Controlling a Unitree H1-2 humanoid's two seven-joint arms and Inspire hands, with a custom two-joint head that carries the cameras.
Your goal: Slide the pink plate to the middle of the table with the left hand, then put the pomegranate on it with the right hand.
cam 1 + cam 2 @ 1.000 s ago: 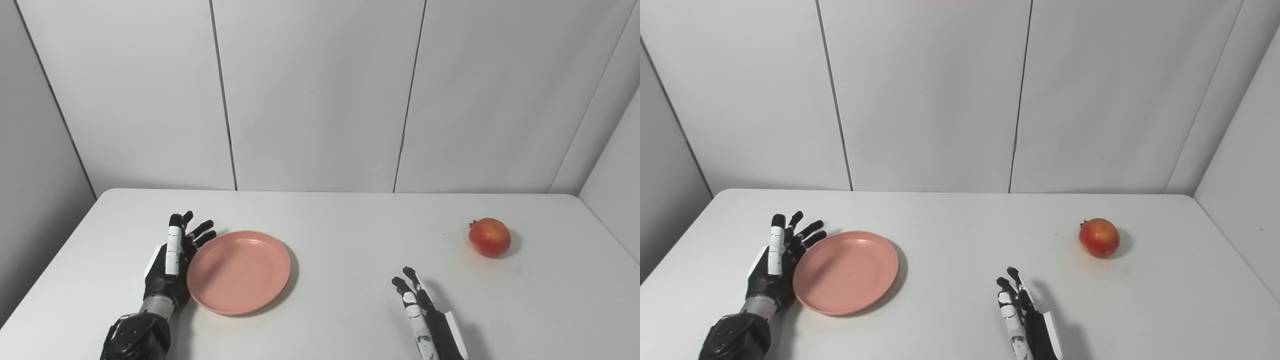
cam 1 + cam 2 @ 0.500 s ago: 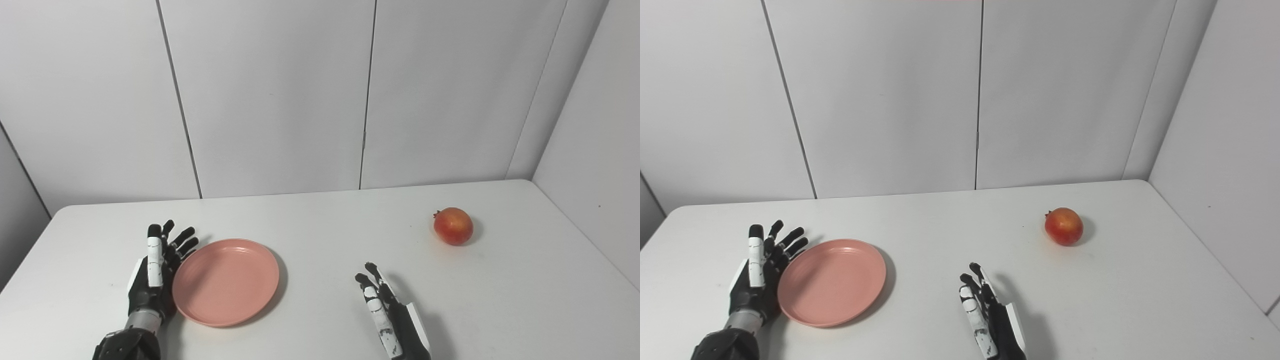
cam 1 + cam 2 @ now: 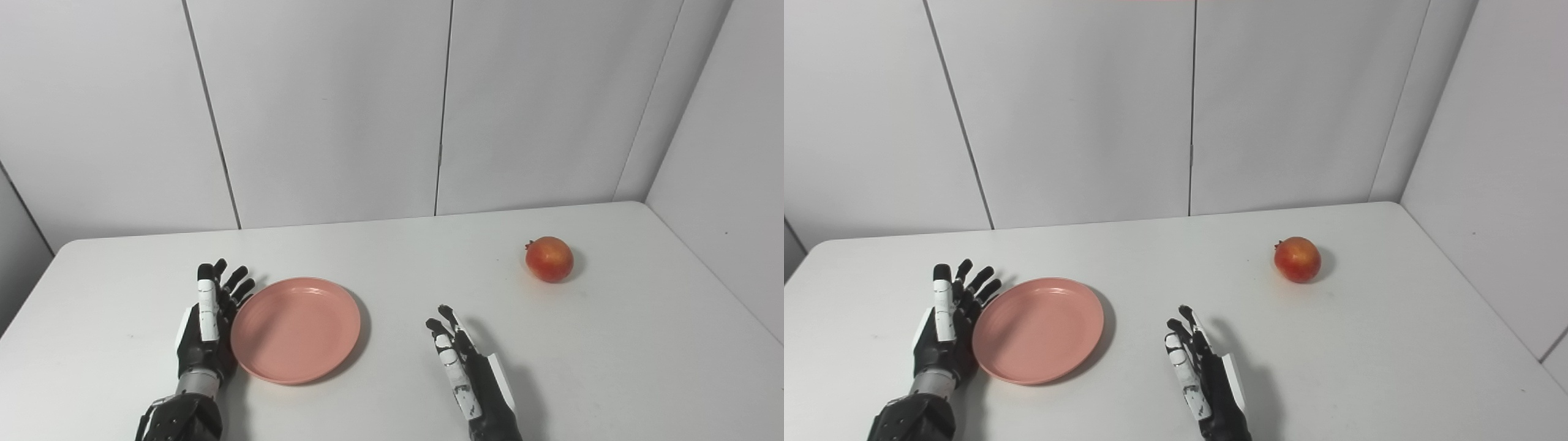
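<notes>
Left hand [image 3: 207, 324] is flat against the plate's near-left rim, fingers [image 3: 236, 285] straight and fanned, pointing away from the robot, palm turned toward the plate [image 3: 296, 329]. Nothing is gripped there; the hand is released, pressed edge-on beside the rim. The pink plate sits flat on the white table [image 3: 392, 257], left of the table's middle and toward the near side, with nothing on it.

Over on the other side, the right hand [image 3: 467, 367] hovers or rests low near the front edge, just right of the plate but apart from it. Fingers extended and loosely together, aimed forward, palm facing inward toward the left. It holds nothing, fully released; whether it touches the tabletop I cannot tell.

And the pomegranate [image 3: 549, 259] sits alone on the table, far right and further back, well apart from both hands and from the plate. Its little crown points up and to the left. A soft shadow falls to its right.
</notes>
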